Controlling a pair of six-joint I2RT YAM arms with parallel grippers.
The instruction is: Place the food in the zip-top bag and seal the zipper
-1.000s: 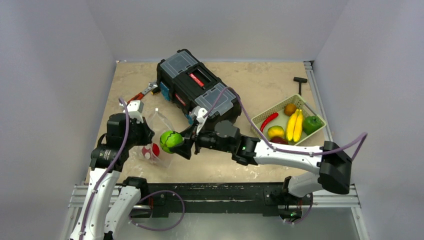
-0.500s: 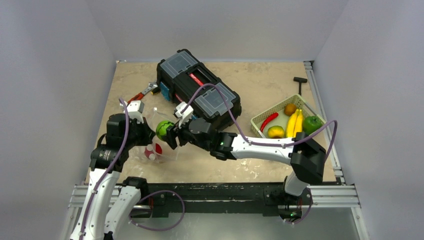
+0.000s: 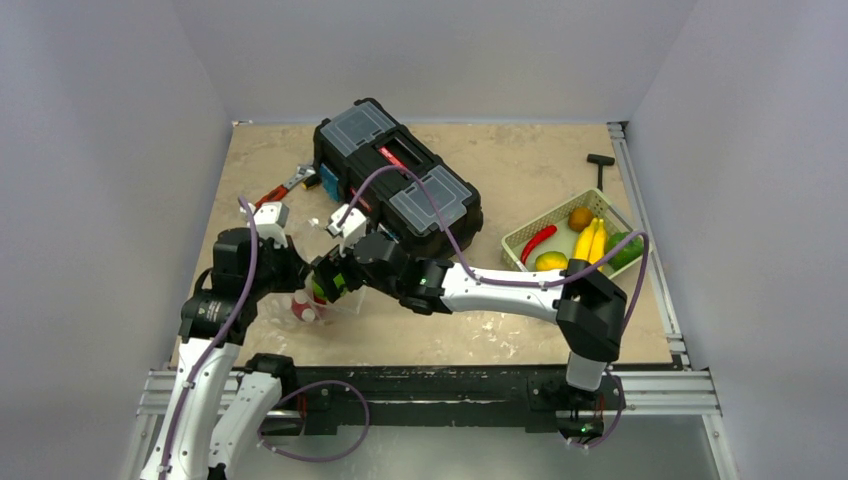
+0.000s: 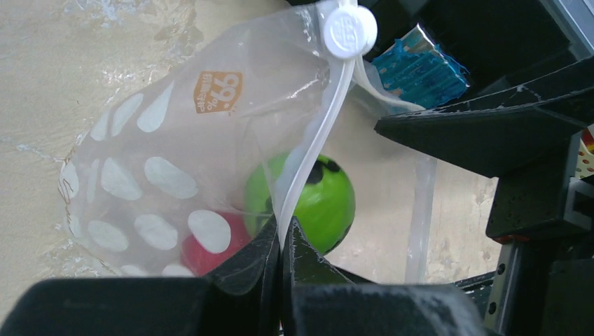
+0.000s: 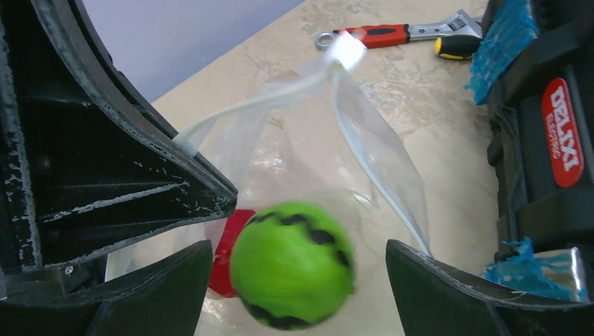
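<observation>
My left gripper (image 4: 281, 234) is shut on the zipper (image 4: 319, 140) edge of the zip-top bag (image 4: 140, 161) and holds its mouth open. A red food piece (image 4: 203, 252) lies inside the bag. My right gripper (image 5: 298, 280) is open at the bag's mouth. A green ball with black stripes (image 5: 291, 262), blurred, sits loose between its spread fingers with gaps on both sides, inside the bag opening. In the top view the right gripper (image 3: 325, 285) is against the bag (image 3: 303, 298), beside the left gripper (image 3: 288, 270).
A black toolbox (image 3: 395, 175) stands just behind the bag. A red-handled wrench (image 3: 280, 190) lies to its left. A pale green basket (image 3: 520, 240) at the right holds bananas (image 3: 588, 245), a red chili (image 3: 538, 242) and other food. A black T-tool (image 3: 600, 165) lies at the far right.
My right arm carried the green ball left and down to the bag's mouth, then opened its jaws; the ball is now loose in the opening. The left gripper kept its hold.
</observation>
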